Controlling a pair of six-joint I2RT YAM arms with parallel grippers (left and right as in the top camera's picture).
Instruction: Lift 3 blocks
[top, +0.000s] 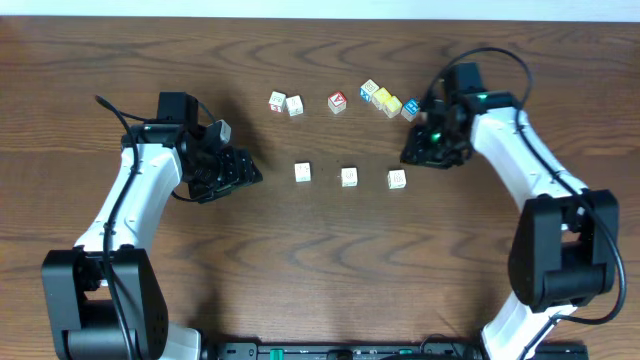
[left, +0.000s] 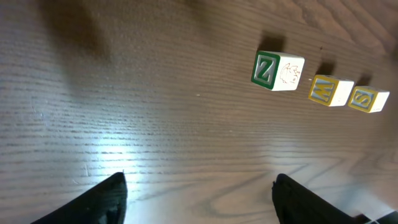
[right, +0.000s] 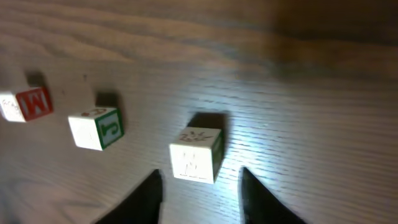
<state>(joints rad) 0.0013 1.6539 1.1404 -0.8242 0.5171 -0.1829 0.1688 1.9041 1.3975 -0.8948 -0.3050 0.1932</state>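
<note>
Three white blocks (top: 349, 177) sit in a row mid-tabletop (top: 320, 260), all flat on the wood. The left end effector (left: 200, 186) hangs spread wide and empty, short of the row. The right end effector (right: 200, 177) is parted, fingers (right: 146, 196) still above and short of the end block (right: 196, 154), not touching it

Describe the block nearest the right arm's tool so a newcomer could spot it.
On the wooden table, find the row of three pale blocks in the middle, nearer the robot than the coloured cluster. The target block is that row's end on the robot's right, in front of the right tool. Its two row-mates lie farther from that tool.
</note>
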